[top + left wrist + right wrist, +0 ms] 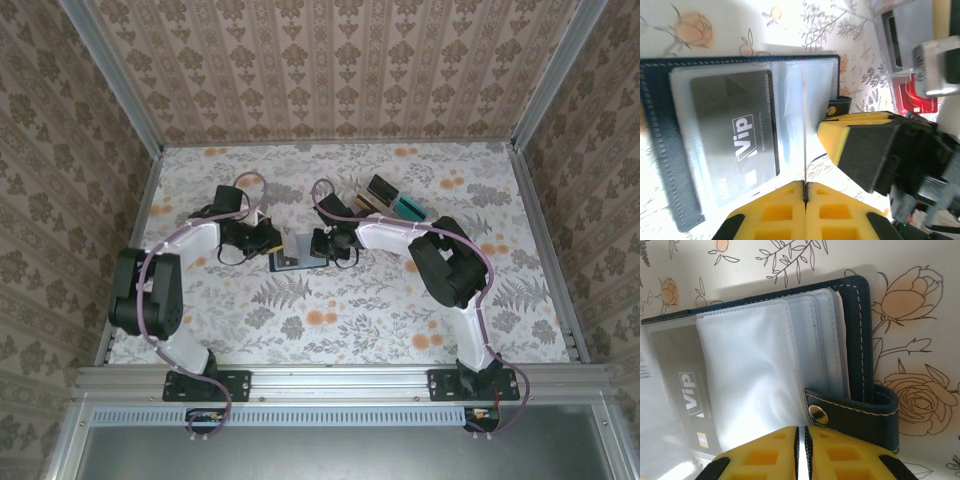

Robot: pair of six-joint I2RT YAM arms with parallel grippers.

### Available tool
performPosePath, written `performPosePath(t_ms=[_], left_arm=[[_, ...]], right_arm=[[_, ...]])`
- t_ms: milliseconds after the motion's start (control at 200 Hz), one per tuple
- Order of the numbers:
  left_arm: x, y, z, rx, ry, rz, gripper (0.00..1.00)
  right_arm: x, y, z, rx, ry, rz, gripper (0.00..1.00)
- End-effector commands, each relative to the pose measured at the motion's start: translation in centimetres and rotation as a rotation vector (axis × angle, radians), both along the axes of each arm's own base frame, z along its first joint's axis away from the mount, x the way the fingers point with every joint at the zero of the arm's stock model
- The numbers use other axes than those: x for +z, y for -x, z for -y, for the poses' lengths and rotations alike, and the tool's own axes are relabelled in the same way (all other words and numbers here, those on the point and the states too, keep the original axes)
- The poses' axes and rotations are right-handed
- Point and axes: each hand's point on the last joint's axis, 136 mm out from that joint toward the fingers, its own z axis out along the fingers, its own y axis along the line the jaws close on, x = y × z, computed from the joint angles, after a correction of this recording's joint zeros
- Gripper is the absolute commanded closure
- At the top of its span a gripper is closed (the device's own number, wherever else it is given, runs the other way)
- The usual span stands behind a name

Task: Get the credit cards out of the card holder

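The card holder [297, 258] lies open on the floral table between both arms. It has a dark navy stitched border [660, 125] and clear plastic sleeves. One sleeve holds a dark grey credit card [735, 135] printed "Vip", which also shows at the left of the right wrist view [685, 390]. My left gripper [805, 182] is shut on the edge of a clear sleeve leaf that stands upright, edge-on. My right gripper [804, 429] is slightly open at a thin clear sleeve beside the snap tab [855, 410]. In the top view the left gripper [268, 243] and right gripper [318, 245] flank the holder.
A clear compartment tray [385, 200] with dark and teal items stands just behind the right arm. A red item [920, 100] lies beside it. Metal rails and patterned walls border the table. The right gripper's yellow-and-black finger [860, 145] is close to my left gripper.
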Motion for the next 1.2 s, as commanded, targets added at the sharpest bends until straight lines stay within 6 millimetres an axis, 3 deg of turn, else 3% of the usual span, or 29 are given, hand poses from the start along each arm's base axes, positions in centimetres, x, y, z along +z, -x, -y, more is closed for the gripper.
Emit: performPosePath(t_ms=[0, 165, 310, 480, 675, 890, 1195], left_arm=[[1.2, 0.6, -1.8, 0.017, -0.091, 0.037, 1.0], [4.5, 0.6, -2.3, 0.032, -0.069, 0.124, 1.0], [8.4, 0.5, -0.8, 0.021, 0.063, 0.21, 1.0], [12.8, 0.3, 1.1, -0.003, 0.234, 0.295, 1.0], [16.0, 0.4, 2.5, -0.025, 0.346, 0.329, 1.0], [18.4, 0.7, 3.5, -0.048, 0.456, 0.325, 1.0], [18.9, 0.8, 3.5, -0.04, 0.52, 0.276, 1.0]], right_arm=[[-0.1, 0.9, 1.2, 0.009, 0.036, -0.012, 0.81], [6.0, -0.3, -0.2, 0.03, -0.112, 0.134, 0.7], [11.6, -0.5, -0.3, 0.027, -0.274, 0.261, 0.52], [15.3, 0.4, -0.4, 0.029, -0.484, 0.312, 0.37], [19.7, 0.6, -1.4, 0.041, -0.744, 0.332, 0.32], [23.2, 0.4, -1.1, 0.024, -0.971, 0.361, 0.33], [24.6, 0.4, -0.3, 0.013, -1.058, 0.384, 0.6]])
